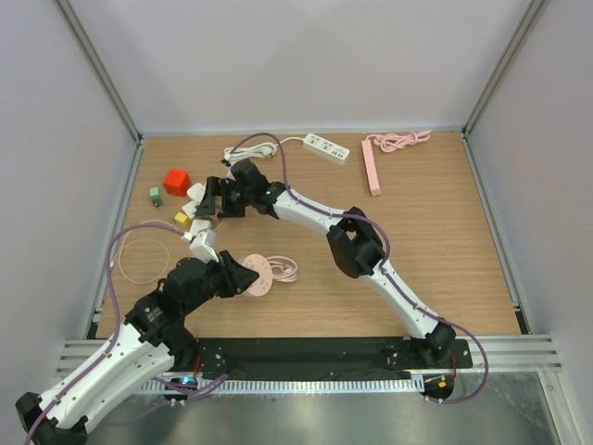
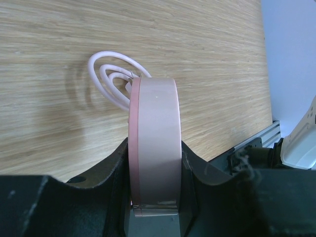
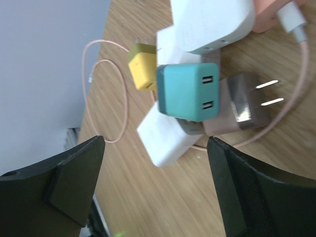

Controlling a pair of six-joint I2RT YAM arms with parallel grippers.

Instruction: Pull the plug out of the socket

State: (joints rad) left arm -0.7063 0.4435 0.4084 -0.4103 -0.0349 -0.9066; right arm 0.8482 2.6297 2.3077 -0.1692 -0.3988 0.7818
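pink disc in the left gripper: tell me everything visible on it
The pink disc is a flat round puck, matte pink plastic by the look, with a darker pink band along one edge. The left gripper is shut on it, clamping both faces; the wrist camera sees it edge-on. A pale cable coiled above the table meets its rim.

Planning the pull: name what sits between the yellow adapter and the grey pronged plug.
The teal adapter lies between the yellow adapter and the grey plug, in the right wrist view.

Clustered adapters (image 3: 187, 94) crowd the right pincer (image 3: 153, 158); table (image 1: 445, 260) rightward holds a pink cable.
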